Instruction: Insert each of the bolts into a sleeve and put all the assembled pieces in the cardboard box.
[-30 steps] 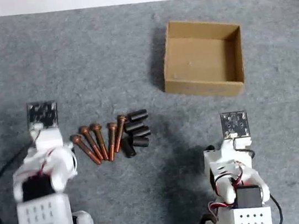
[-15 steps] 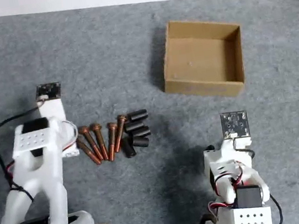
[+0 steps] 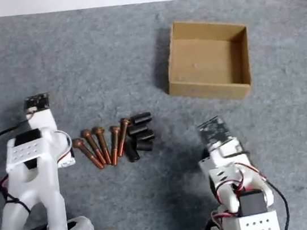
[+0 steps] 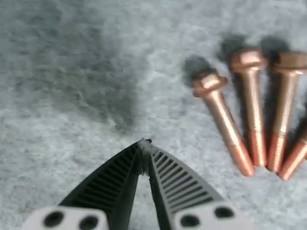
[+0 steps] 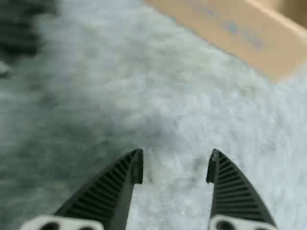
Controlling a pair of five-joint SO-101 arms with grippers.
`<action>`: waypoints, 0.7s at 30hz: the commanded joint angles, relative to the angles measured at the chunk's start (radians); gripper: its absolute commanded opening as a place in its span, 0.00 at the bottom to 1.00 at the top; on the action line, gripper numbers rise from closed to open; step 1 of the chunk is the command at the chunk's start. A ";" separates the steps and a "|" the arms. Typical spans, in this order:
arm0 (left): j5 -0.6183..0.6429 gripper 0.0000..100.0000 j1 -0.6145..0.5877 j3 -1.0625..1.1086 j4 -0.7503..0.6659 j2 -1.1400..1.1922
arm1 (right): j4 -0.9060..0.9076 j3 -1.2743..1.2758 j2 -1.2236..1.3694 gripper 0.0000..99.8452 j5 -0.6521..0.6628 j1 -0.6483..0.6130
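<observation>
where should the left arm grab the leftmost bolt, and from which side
Mid-shank of the leftmost bolt, from above, jaws across it. It lies flat with bare carpet on its outer side; the next bolt crowds the tip end.

Overhead, close wrist views; common bolts (image 3: 104,147)

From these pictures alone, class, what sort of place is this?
Probably a robotics workbench: left arm and right arm at a grey felt table, copper bolts beside black sleeves, a cardboard box.
</observation>
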 commanded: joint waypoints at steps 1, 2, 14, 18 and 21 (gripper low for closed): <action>0.002 0.01 -0.021 -0.005 -0.015 -0.027 | 0.028 -0.160 0.094 0.21 0.031 -0.116; 0.002 0.01 -0.021 -0.007 -0.015 -0.027 | 0.025 -0.194 0.154 0.21 0.031 -0.143; 0.005 0.01 -0.110 -0.007 -0.051 -0.028 | -0.206 -0.536 1.003 0.21 -0.026 -0.581; 0.005 0.01 -0.111 -0.007 -0.051 -0.028 | -0.303 -0.545 1.098 0.21 -0.044 -0.676; 0.005 0.01 -0.111 -0.007 -0.051 -0.030 | -0.311 -0.545 1.145 0.21 -0.040 -0.710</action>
